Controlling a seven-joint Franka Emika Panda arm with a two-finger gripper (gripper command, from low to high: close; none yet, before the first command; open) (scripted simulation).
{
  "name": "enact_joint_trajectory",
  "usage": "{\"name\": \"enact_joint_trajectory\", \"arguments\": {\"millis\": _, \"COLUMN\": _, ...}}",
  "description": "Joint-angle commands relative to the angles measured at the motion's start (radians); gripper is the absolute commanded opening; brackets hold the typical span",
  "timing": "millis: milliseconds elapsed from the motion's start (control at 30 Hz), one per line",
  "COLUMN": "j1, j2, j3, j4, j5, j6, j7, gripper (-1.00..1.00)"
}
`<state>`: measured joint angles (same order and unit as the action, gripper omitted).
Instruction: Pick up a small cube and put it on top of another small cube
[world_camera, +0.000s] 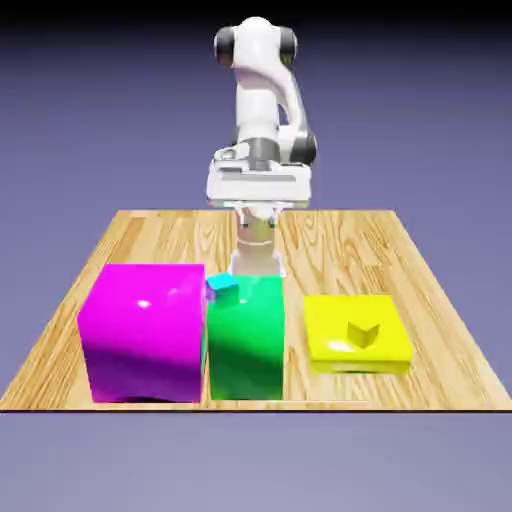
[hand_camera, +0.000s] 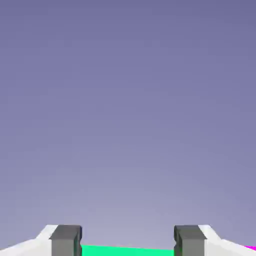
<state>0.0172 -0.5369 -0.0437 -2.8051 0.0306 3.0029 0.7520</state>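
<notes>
The small cube, the red one, shows in neither view. The other small cube, tiny and yellow (world_camera: 364, 333), sits on a wide flat yellow slab (world_camera: 330, 350) at the exterior view's right. My gripper (world_camera: 259, 270) hangs high above a tall green block (world_camera: 246, 345), and its fingertips are well clear of that block. In the hand view the gripper (hand_camera: 127, 244) is open: two grey fingertips (hand_camera: 66, 241) stand well apart with only a thin green strip (hand_camera: 127, 250) low between them and the plain backdrop above.
A big magenta block (world_camera: 143, 330) stands against the green block on the exterior view's left. A tiny cyan cube (world_camera: 223, 287) rests at the green block's top left corner. The wooden table (world_camera: 340, 240) ends just in front of the blocks.
</notes>
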Motion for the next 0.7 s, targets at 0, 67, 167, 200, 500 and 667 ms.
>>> {"name": "enact_joint_trajectory", "arguments": {"millis": 0, "j1": -0.002, "j2": 0.017, "j3": -0.036, "j4": 0.004, "j5": 0.016, "j6": -0.022, "j7": 0.006, "gripper": 0.00}}
{"name": "enact_joint_trajectory", "arguments": {"millis": 67, "j1": -0.018, "j2": 0.033, "j3": -0.109, "j4": 0.011, "j5": 0.030, "j6": -0.055, "j7": 0.014, "gripper": 0.00}}
{"name": "enact_joint_trajectory", "arguments": {"millis": 167, "j1": -0.042, "j2": 0.056, "j3": -0.217, "j4": 0.022, "j5": 0.050, "j6": -0.103, "j7": 0.025, "gripper": 0.00}}
{"name": "enact_joint_trajectory", "arguments": {"millis": 200, "j1": -0.050, "j2": 0.063, "j3": -0.254, "j4": 0.026, "j5": 0.057, "j6": -0.120, "j7": 0.029, "gripper": 0.00}}
{"name": "enact_joint_trajectory", "arguments": {"millis": 500, "j1": -0.122, "j2": 0.132, "j3": -0.580, "j4": 0.058, "j5": 0.119, "j6": -0.266, "j7": 0.062, "gripper": 0.00}}
{"name": "enact_joint_trajectory", "arguments": {"millis": 667, "j1": -0.162, "j2": 0.170, "j3": -0.761, "j4": 0.076, "j5": 0.154, "j6": -0.347, "j7": 0.081, "gripper": 0.00}}
